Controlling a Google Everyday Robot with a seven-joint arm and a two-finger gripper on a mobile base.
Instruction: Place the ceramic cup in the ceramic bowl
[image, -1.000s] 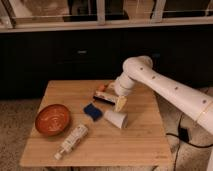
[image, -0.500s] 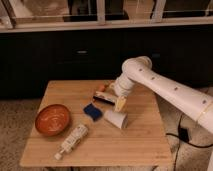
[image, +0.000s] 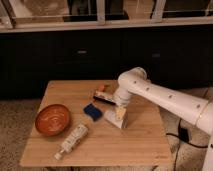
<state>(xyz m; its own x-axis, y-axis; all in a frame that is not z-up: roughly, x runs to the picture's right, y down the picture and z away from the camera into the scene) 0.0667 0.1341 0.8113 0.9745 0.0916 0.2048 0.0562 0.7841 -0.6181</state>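
Note:
The white ceramic cup (image: 116, 119) lies tipped on its side on the wooden table (image: 135, 142), right of centre. My gripper (image: 120, 111) hangs from the white arm directly over it, still above the cup's top. The orange-brown ceramic bowl (image: 52, 119) sits at the table's left side, well apart from the cup and gripper, with nothing in it.
A white patterned bottle (image: 73, 140) lies on its side in front of the bowl. A blue object (image: 92, 111) lies just left of the cup. A dark-and-orange packet (image: 103, 95) lies behind the gripper. Dark cabinets stand behind the table.

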